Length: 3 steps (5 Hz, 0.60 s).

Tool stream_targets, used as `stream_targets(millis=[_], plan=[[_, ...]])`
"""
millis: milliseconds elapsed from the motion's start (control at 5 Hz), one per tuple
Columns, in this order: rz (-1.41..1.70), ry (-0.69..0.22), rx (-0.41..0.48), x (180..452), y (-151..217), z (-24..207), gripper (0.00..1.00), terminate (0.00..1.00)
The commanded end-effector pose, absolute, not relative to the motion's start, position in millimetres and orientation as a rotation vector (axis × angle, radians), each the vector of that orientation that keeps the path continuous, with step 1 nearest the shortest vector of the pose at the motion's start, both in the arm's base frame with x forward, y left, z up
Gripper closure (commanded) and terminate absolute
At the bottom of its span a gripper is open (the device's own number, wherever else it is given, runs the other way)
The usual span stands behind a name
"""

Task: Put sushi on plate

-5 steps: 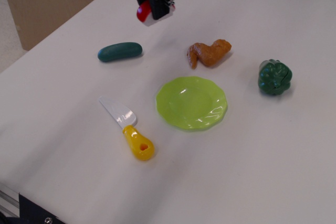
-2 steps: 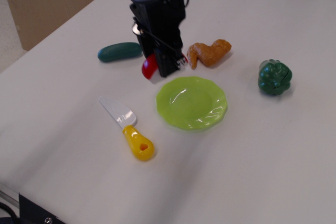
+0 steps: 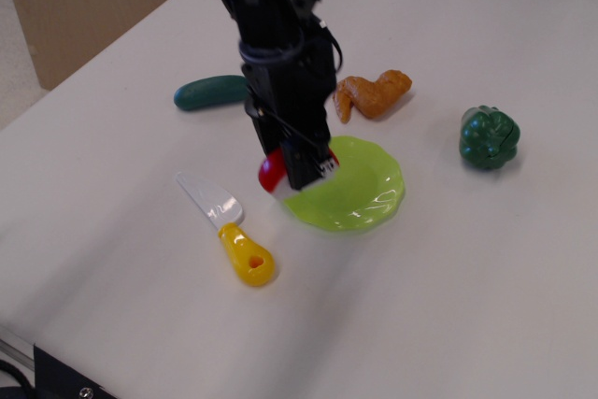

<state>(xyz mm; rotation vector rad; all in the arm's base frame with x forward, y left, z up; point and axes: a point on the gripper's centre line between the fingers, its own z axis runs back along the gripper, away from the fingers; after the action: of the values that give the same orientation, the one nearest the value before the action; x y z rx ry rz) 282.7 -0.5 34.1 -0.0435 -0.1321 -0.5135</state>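
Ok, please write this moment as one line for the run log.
phase: carry | gripper: shut on sushi | position: at left rim of plate | released: no

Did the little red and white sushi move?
Yes. The small red-topped plastic sushi, held in the end effector, came down the picture from beyond the green cucumber to the lime-green plate's left rim.

On the surface (image 3: 486, 277), the plate (image 3: 360, 195) lies centre; knife (image 3: 229, 229) left, cucumber (image 3: 207, 92) and wing (image 3: 374, 93) behind, pepper (image 3: 489, 138) right.
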Motion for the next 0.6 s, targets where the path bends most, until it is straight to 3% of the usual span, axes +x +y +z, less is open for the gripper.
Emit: stream_targets(millis=[0,200,400], plan=[[-0.535,-0.169,-0.029,303.5,-5.0,37.4,1.00,0.00],[-0.526,-0.192,-0.039,301.0,-4.8,46.2,0.00,0.00],[-0.500,-0.215,-0.023,297.1,-4.2,59.8,0.00,0.00]])
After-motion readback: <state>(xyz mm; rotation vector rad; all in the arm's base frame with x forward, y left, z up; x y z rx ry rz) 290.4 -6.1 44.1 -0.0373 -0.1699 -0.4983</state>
